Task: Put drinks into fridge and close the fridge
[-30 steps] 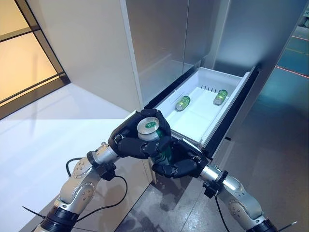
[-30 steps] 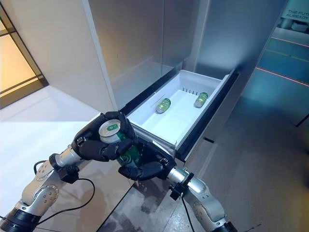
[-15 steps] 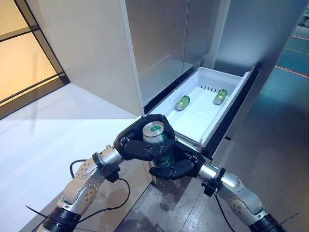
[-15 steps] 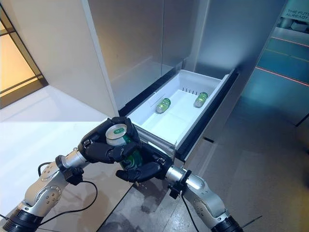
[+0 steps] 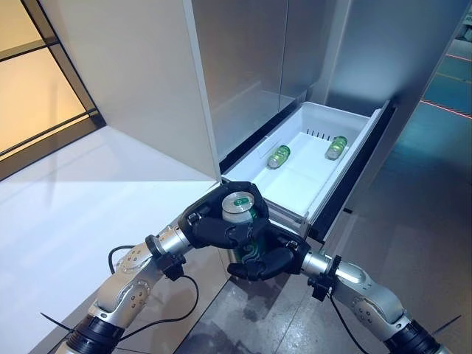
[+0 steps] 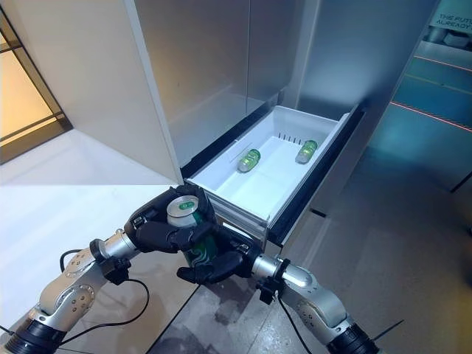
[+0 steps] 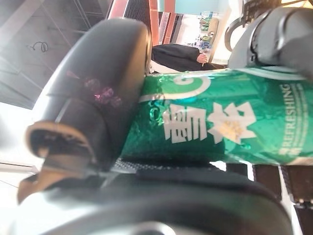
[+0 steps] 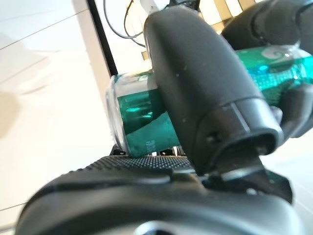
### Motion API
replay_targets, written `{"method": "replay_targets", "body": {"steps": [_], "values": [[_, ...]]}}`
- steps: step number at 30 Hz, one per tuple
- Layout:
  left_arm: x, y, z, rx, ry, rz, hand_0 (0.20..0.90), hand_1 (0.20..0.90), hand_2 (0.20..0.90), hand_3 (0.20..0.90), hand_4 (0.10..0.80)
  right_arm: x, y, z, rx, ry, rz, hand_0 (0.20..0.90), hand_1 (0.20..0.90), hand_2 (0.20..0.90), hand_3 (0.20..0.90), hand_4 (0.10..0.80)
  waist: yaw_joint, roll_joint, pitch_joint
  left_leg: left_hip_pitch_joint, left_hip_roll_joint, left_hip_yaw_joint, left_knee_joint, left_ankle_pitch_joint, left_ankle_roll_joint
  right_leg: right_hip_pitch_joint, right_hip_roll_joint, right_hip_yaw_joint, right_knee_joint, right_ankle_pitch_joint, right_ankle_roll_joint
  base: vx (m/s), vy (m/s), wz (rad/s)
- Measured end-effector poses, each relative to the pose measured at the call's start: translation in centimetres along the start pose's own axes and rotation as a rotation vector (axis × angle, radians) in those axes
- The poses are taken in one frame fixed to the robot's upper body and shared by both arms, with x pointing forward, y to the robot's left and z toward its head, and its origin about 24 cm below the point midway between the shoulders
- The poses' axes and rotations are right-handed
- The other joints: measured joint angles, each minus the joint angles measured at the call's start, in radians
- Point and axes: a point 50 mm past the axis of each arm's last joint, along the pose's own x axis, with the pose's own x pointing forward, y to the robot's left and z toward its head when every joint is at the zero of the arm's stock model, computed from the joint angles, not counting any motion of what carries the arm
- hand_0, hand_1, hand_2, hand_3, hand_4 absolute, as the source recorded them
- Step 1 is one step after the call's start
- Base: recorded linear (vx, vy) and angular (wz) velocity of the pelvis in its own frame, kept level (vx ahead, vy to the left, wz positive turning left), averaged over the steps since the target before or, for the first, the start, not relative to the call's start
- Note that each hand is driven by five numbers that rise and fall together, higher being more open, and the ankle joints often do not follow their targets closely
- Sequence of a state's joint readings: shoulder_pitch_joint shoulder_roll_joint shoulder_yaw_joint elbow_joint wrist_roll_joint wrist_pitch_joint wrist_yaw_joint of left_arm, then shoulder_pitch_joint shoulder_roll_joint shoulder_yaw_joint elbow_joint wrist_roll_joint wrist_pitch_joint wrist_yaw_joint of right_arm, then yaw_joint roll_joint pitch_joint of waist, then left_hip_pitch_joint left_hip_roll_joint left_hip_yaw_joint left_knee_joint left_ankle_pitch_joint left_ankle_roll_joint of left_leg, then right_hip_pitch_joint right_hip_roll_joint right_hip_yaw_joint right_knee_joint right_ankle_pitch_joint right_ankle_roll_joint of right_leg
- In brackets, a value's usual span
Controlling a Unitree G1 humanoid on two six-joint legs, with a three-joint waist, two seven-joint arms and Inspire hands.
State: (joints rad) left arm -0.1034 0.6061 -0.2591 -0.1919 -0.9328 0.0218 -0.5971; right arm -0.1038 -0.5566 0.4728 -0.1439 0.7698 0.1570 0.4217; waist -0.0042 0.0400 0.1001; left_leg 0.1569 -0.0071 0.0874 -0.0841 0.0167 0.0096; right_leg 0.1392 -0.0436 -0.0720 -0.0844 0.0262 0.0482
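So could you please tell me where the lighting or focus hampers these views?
Left eye view: bright drawer, two lying cans inside clear. Left wrist view: left robot hand blurred, held can sharper. Right wrist view: right robot hand blocks it, background washed out.

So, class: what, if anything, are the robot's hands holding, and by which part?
A green can, upright: the left hand wraps its upper side, the right hand its lower body.

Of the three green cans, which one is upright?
The can gripped between the left hand and right hand, outside the drawer. The other two cans lie sideways inside it.
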Motion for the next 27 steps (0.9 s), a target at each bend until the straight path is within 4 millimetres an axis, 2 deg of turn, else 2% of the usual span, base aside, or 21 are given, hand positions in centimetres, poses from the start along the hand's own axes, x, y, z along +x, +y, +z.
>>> {"method": "replay_targets", "body": {"steps": [6, 20, 21, 22, 23, 27], "values": [[-0.2, 0.5, -0.6, -0.033, 0.025, 0.027, 0.300, 0.300, 0.300, 0.200, 0.100, 0.1, 0.4, -0.9, 0.015, 0.039, -0.008, 0.300, 0.300, 0.300, 0.200, 0.100, 0.000, -0.002, 0.002, 0.000, 0.000, 0.000, 0.000, 0.000, 0.000, 0.000, 0.000, 0.001, 0.000, 0.000, 0.000, 0.000, 0.000, 0.00], [-0.1, 0.5, -1.1, -0.070, 0.021, 0.045, 0.300, 0.300, 0.300, 0.200, 0.100, 0.0, 0.4, -1.1, 0.016, 0.047, -0.024, 0.300, 0.300, 0.300, 0.200, 0.100, -0.002, -0.009, 0.005, 0.002, -0.001, 0.001, 0.000, 0.000, 0.000, -0.001, 0.000, 0.005, 0.000, 0.000, 0.000, 0.000, 0.000, 0.00], [-0.1, 0.5, -1.1, -0.070, 0.021, 0.045, 0.319, 0.319, 0.319, 0.222, 0.122, 0.0, 0.4, -1.0, 0.014, 0.048, -0.024, 0.300, 0.300, 0.300, 0.200, 0.100, -0.002, -0.009, 0.005, 0.002, -0.001, 0.001, 0.000, 0.000, 0.000, -0.001, 0.000, 0.005, 0.000, 0.000, 0.000, 0.000, 0.000, 0.00], [-0.1, 0.5, -1.1, -0.070, 0.021, 0.045, 0.481, 0.481, 0.481, 0.411, 0.311, 0.0, 0.4, -1.0, 0.009, 0.050, -0.025, 0.300, 0.300, 0.300, 0.200, 0.100, -0.002, -0.011, 0.005, 0.002, -0.001, 0.001, 0.000, 0.000, 0.000, -0.001, 0.000, 0.005, 0.000, 0.000, 0.000, 0.000, 0.000, 0.00], [-0.1, 0.5, -1.1, -0.069, 0.022, 0.044, 0.900, 0.900, 0.900, 0.900, 0.800, -0.1, 0.3, -0.9, 0.000, 0.054, -0.026, 0.300, 0.300, 0.300, 0.200, 0.100, -0.002, -0.011, 0.006, 0.002, -0.001, 0.001, 0.000, 0.000, 0.000, -0.001, 0.000, 0.005, 0.000, 0.000, 0.000, 0.000, 0.000, 0.00], [-0.1, 0.4, -1.0, -0.062, 0.006, 0.045, 0.900, 0.900, 0.900, 0.900, 0.800, -0.4, 0.1, -0.4, -0.037, 0.059, -0.040, 0.300, 0.300, 0.300, 0.200, 0.100, -0.001, -0.016, 0.009, 0.002, 0.000, 0.001, 0.000, 0.000, 0.000, 0.000, 0.000, 0.005, 0.000, 0.000, 0.000, 0.000, 0.000, 0.00]]}}
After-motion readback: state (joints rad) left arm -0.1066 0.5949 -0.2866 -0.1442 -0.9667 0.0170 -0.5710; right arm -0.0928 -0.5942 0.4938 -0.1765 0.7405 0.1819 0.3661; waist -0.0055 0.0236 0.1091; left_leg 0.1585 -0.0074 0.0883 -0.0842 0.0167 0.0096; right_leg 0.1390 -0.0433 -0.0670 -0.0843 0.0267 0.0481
